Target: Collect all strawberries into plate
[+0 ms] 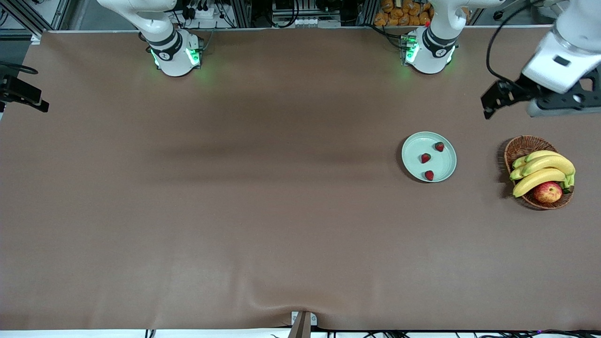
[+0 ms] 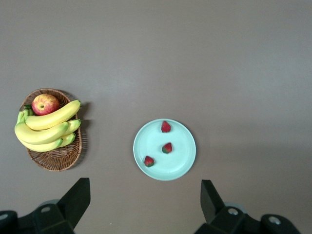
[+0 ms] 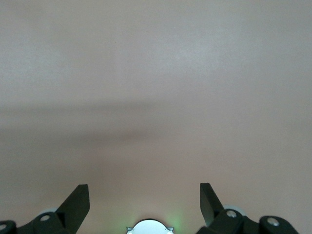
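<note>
Three strawberries (image 1: 439, 146) (image 1: 425, 157) (image 1: 429, 175) lie apart from each other in the pale mint-green plate (image 1: 415, 164), toward the left arm's end of the table. The left wrist view shows the same strawberries (image 2: 165, 126) (image 2: 167, 147) (image 2: 149, 161) in the plate (image 2: 179, 158). My left gripper (image 1: 490, 102) hangs high over bare table near the basket, and it (image 2: 145, 189) is open with nothing between its fingers. My right gripper (image 1: 35, 101) waits at the right arm's end of the table, and it (image 3: 145, 190) is open and empty over bare cloth.
A brown wicker basket (image 1: 521, 148) with bananas (image 1: 544, 171) and a red-yellow apple (image 1: 547, 191) stands beside the plate, closer to the table's end. The basket (image 2: 56, 158) also shows in the left wrist view. Brown cloth covers the table. The right arm's base (image 3: 148, 227) shows in the right wrist view.
</note>
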{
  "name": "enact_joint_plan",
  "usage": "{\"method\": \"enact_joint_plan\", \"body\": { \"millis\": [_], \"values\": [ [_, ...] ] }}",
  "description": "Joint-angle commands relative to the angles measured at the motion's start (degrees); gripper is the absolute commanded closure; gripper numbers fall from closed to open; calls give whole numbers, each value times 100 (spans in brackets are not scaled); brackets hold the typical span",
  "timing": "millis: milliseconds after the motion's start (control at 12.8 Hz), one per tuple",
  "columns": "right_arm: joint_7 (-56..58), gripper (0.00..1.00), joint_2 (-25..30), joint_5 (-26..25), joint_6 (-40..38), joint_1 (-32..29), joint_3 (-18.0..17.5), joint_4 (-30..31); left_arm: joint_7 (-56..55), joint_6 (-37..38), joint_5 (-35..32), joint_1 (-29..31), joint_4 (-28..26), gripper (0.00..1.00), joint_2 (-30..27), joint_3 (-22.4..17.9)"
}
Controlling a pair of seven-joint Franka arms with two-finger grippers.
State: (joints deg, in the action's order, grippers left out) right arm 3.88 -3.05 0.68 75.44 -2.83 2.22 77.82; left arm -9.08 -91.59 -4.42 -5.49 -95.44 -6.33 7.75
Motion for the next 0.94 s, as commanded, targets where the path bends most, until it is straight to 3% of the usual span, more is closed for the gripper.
{"method": "enact_joint_plan", "body": {
  "millis": [0,861],
  "values": [
    [-107,0,129,-7,23,-77,-82,102,686,351,265,110,236,0,158,69],
    [-107,0,129,-15,-99,-42,-82,102,619,352,679,303,219,0,185,25]
  ]
}}
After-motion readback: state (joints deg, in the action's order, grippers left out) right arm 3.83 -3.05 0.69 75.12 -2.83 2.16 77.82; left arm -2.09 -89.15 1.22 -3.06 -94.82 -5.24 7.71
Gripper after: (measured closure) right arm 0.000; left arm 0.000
